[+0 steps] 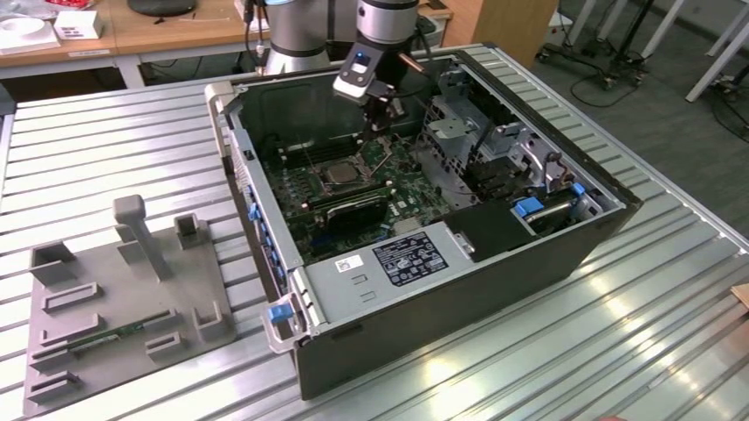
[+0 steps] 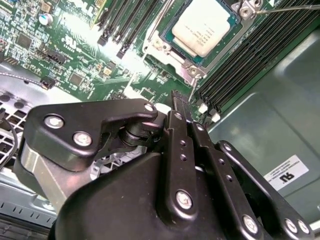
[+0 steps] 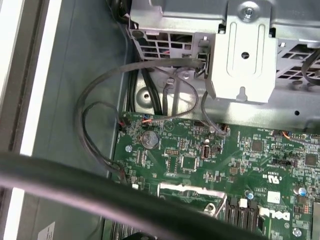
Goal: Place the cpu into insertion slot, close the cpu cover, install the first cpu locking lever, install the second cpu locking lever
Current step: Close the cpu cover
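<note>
The cpu [image 2: 202, 27], a pale square chip, lies flat in the slot [image 1: 339, 173] on the green board [image 2: 75, 55]. In the second wrist view a silvery frame, which I take to be the slot's base, surrounds it. The cover looks raised off the chip, though I cannot be sure it is fully open. Two thin wire levers stand free. One lever [image 2: 192, 87] runs from the slot's near corner toward the gripper. The other lever [image 2: 295, 7] leaves the far corner. Long black memory slots [image 2: 250, 60] flank the slot.

The gripper [image 2: 179, 102] has its two black fingers drawn together, with nothing visible between them. Its tip is just beside the near lever's free end. I cannot tell whether they touch. The cpu lies straight beyond the fingertips, past that lever, so the lever's long axis roughly continues the fingers' line.

In the exterior view the gripper [image 1: 381, 118] hangs inside the open case [image 1: 468, 289]. It is above the board and just to the exterior view's right of the slot. The case rests on a ribbed metal surface [image 1: 117, 132].
</note>
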